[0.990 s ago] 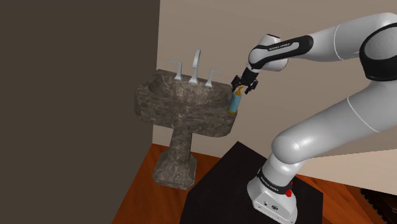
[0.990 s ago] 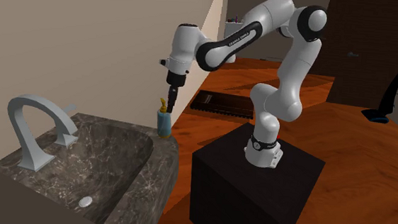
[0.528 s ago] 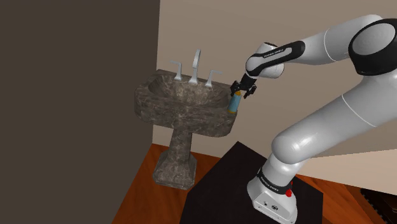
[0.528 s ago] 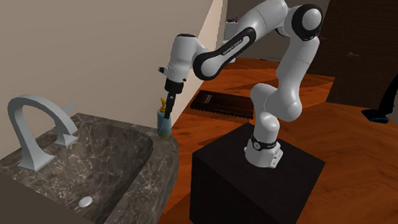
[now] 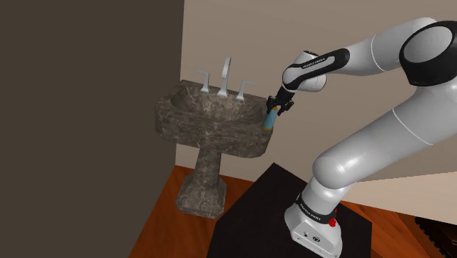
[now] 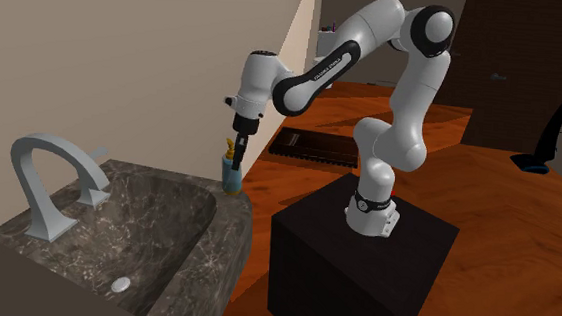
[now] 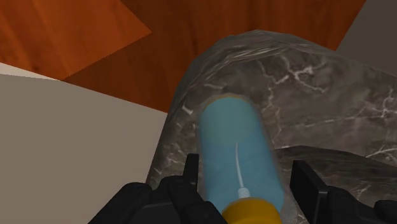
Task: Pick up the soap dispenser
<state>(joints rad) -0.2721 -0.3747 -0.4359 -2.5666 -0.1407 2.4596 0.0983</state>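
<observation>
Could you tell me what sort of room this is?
Most likely a bathroom: a dark marbled pedestal sink with a silver faucet, and a blue soap dispenser on its rim.

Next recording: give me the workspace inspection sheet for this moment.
Surface: dark marbled pedestal sink, faucet at its back.
Job's things: blue soap dispenser with an orange top, upright on the sink's rim corner.
Clutter: nothing seen.
End effector: open, one finger on each side of the dispenser, not clamped.
Cables: nothing seen.
Surroundings: beige wall, wooden floor, black stand.
</observation>
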